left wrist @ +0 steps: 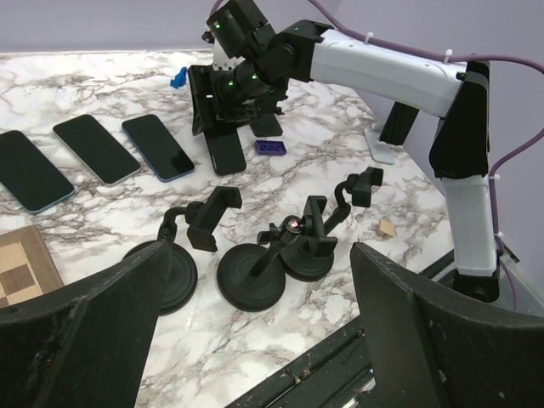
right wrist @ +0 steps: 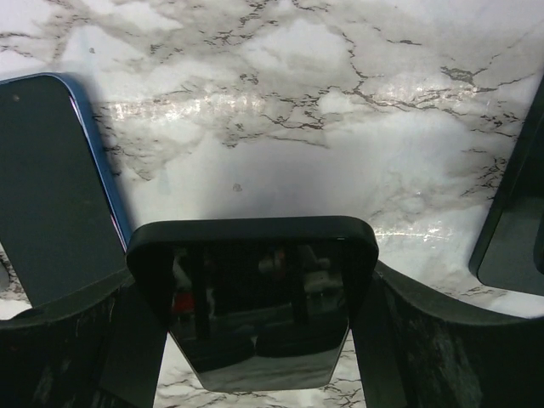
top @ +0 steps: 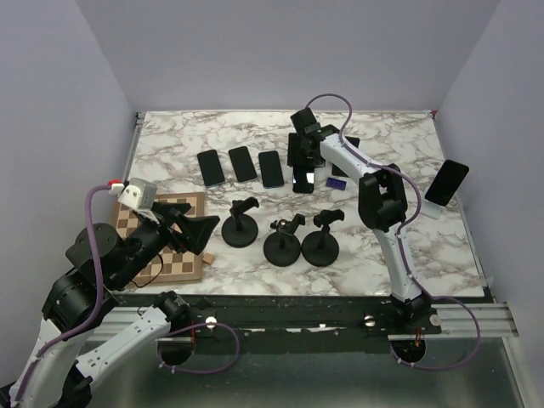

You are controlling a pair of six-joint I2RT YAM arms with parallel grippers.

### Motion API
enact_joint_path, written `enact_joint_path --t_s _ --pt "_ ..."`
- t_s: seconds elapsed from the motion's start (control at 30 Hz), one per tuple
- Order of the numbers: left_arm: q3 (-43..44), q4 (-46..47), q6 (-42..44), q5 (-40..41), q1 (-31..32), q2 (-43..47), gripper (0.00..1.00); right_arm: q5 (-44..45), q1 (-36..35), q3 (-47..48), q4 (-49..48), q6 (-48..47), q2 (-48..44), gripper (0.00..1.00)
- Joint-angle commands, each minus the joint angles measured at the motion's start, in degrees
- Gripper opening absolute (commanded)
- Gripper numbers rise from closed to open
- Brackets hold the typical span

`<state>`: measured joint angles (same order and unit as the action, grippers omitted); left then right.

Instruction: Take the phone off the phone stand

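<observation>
My right gripper (top: 301,153) is shut on a black phone (top: 303,179) and holds it by its sides, tilted, low over the marble at the right end of a row of phones. In the right wrist view the phone (right wrist: 252,297) sits between both fingers (right wrist: 68,340). It also shows in the left wrist view (left wrist: 225,155). I cannot tell if its lower end touches the table. Three empty black phone stands (top: 240,224) (top: 283,241) (top: 323,239) stand in front. My left gripper (top: 192,229) is open and empty over the checkerboard (top: 174,263).
Three phones (top: 211,167) (top: 243,163) (top: 271,168) lie flat left of the held one. Another phone (top: 447,182) leans on a white stand at the right edge. A small blue piece (top: 336,182) and a wood block (top: 207,257) lie on the marble table (top: 399,127).
</observation>
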<state>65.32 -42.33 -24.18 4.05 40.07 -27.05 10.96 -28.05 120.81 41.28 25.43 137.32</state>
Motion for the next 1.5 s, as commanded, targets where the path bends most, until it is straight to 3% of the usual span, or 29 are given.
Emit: enact_joint_path --t_s 0.0,0.23,0.47,0.63,0.83,1.27,1.47 --pt "-0.7 -1.1 0.5 2.0 -0.3 -0.1 0.94 2.5 -1.0 3.2 0.5 0.1 2.0 0.06" --pt "-0.6 0.2 -0.1 0.4 -0.3 -0.8 0.94 2.1 -2.1 4.8 0.4 1.1 6.7 0.12" --pt "0.0 -0.2 -0.6 0.0 -0.3 -0.8 0.95 3.3 -2.3 7.6 1.3 3.1 10.4 0.27" --pt "0.4 -0.3 -0.9 -0.2 -0.3 -1.0 0.95 2.3 -3.5 8.4 1.9 4.5 12.1 0.30" --pt "0.8 0.1 -1.3 -0.9 -0.4 -1.9 0.95 1.4 -4.1 8.4 1.0 6.0 12.2 0.44" --pt "0.8 0.6 -2.2 -2.2 -0.3 -2.1 0.99 3.3 -4.1 6.4 0.1 -0.1 11.3 0.86" --pt "0.5 1.1 -3.3 -3.3 -0.3 -2.0 0.99 0.9 -4.1 7.6 1.0 -1.0 10.2 0.97"
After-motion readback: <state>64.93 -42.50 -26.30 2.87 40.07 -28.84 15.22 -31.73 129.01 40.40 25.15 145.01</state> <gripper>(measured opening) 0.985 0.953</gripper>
